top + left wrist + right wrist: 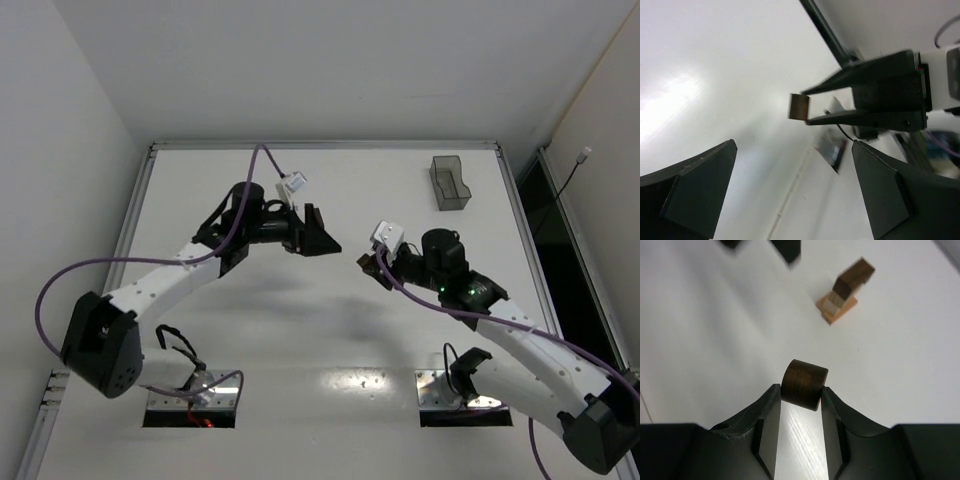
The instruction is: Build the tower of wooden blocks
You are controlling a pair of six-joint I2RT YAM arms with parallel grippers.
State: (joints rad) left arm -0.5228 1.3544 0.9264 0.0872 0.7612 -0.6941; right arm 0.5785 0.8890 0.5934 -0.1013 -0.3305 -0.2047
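Observation:
The wood block tower (844, 294) stands small on the white table in the right wrist view: a tan base, a light cube and a dark brown bar lying tilted on top. My right gripper (801, 390) is shut on a dark brown block (804, 384), held above the table short of the tower. The left wrist view shows that same block (800, 106) at the right gripper's tips. My left gripper (794, 150) is wide open with nothing between its fingers. From above, the left gripper (322, 240) and right gripper (366, 263) face each other at mid-table; the tower does not show there.
A clear grey plastic bin (450, 183) stands at the back right of the table (330, 340). The left gripper's dark fingertips (788, 250) hang higher than the tower. Walls enclose the table at the back and on both sides.

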